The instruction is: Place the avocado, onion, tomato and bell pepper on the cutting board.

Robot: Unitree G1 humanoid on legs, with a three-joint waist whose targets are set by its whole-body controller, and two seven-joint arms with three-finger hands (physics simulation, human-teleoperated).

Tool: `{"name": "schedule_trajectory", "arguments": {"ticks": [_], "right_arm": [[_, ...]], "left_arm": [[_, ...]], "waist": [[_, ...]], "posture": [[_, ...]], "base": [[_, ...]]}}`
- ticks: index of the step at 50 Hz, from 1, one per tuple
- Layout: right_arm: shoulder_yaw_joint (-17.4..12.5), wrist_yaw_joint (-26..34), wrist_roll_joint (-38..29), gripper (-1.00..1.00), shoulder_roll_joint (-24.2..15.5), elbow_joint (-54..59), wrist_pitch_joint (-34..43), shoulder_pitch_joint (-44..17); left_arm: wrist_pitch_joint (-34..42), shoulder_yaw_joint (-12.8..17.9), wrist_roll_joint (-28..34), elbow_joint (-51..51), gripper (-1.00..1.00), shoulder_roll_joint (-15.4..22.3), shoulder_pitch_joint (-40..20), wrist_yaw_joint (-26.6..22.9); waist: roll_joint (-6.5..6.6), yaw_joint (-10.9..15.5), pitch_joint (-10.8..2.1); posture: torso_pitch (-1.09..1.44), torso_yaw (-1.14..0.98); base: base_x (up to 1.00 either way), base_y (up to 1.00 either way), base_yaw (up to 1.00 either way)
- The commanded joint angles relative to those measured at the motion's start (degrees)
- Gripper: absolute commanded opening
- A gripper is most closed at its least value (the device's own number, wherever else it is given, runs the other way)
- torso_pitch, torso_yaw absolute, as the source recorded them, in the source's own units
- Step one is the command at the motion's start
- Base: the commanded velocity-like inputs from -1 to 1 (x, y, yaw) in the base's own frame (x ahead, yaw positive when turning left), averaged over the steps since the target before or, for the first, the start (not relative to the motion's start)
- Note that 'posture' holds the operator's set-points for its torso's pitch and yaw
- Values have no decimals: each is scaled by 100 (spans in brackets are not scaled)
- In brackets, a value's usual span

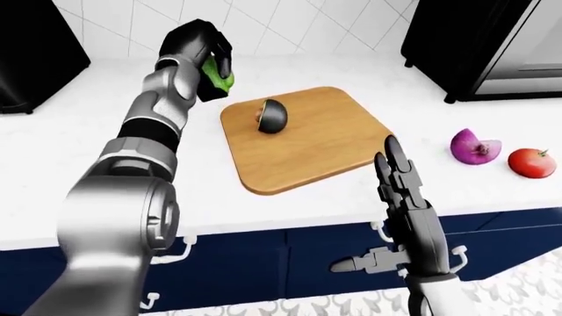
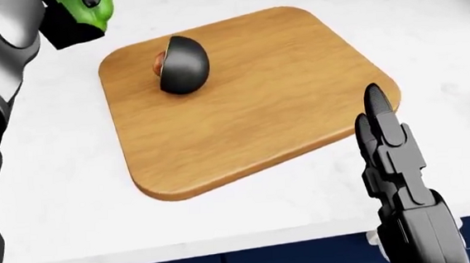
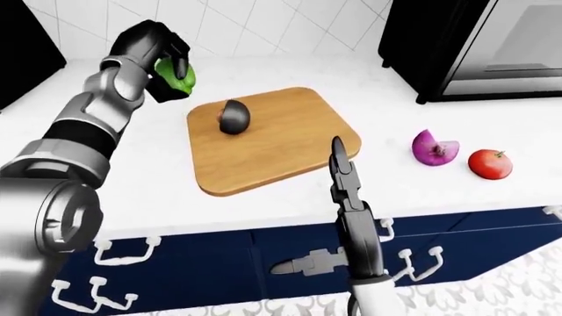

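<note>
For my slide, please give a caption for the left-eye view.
Left hand holds bell pepper near cutting board bearing avocado.

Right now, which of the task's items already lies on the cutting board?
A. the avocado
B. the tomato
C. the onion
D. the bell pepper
A: only the avocado sits on the cutting board; the onion and tomato lie on the counter to the board's right in the left-eye view, and the bell pepper is in the left hand, whose fingers close round it.
</note>
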Motion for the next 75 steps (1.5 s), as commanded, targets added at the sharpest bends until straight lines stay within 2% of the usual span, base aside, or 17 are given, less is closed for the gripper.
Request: {"name": "schedule_trajectory", "arguments": {"ticks": [1,2,5,7,22,25,29,36,39,42,46,48,52,57,60,68,75], "right_arm": [[-2,-18,15,100,-5,-231,-173,-49],[-8,-17,25,100,-4,-226,-177,-48],[-8,-15,22,100,-5,-226,-194,-35],[16,-15,-3,100,-4,-263,-171,-27],[8,-20,7,100,-5,-249,-170,-27],[7,-22,8,100,-5,-228,-179,-34],[4,-24,8,100,-3,-213,-196,-25],[16,-30,2,100,-4,-194,-205,-30],[3,-29,16,100,-5,-180,-210,-36],[32,-35,-6,100,-5,-168,-213,-42],[13,-31,11,100,-9,-142,-216,-61],[23,-29,9,100,-7,-140,-219,-55],[25,-28,6,100,-9,-131,-210,-68],[8,-32,7,100,-10,-124,-227,-61],[12,-38,-1,100,-4,-101,-220,-75],[2,-45,5,100,-2,-92,-229,-76],[3,-43,6,100,-2,-101,-230,-66]], "left_arm": [[-148,22,-256,-235,-100,28,-261,-1],[-233,-88,-187,-244,-100,28,-270,163],[-322,-95,-349,-279,-100,-49,-319,98],[-430,-234,-273,-295,-100,-84,-290,195],[-619,-323,-472,-412,-100,-303,-452,146],[-634,-305,-554,-460,-100,-332,-536,60],[-749,-266,-812,-784,-100,-297,-562,-452],[-730,-352,-960,-1393,-100,-203,-235,-874],[-673,-345,-972,-2010,-100,-137,167,-1120],[-262,-257,-1106,-3515,-100,-186,1025,-1723],[857,-65,-1419,-5902,-100,-397,1953,-2833],[1419,-84,-1421,-7079,-100,-493,2377,-3314],[2025,-183,-1291,-8585,-100,-660,2950,-3893],[2359,-286,-1252,-9555,-100,-897,3444,-4422],[2289,-446,-1130,-10043,-100,-1098,3943,-4551],[1950,-567,-902,-10083,-100,-1420,4368,-4570],[1729,-564,-858,-9982,-100,-1469,4494,-4491]], "waist": [[6,-4,-124],[8,-3,-125],[5,-2,-127],[0,-2,-122],[-25,-18,-98],[-21,-20,-107],[-24,-22,-90],[-24,-25,-59],[-15,-24,-60],[6,-34,-59],[16,-35,-56],[12,-37,-37],[-22,-32,10],[-52,5,15],[-54,24,4],[-98,64,-11],[-116,82,-23]], "posture": [[0,0],[0,0],[0,0],[0,0],[0,0],[0,0],[0,0],[0,0],[0,0],[0,0],[0,0],[0,0],[0,0],[0,0],[0,0],[0,0],[0,0]], "base": [[0,0,0],[0,0,0],[0,0,0],[0,0,0],[0,0,0],[0,0,0],[0,0,0],[0,0,0],[0,0,0],[0,0,0],[0,0,0],[0,0,0],[0,0,0],[0,0,0],[0,0,0],[0,0,0],[0,0,0]]}}
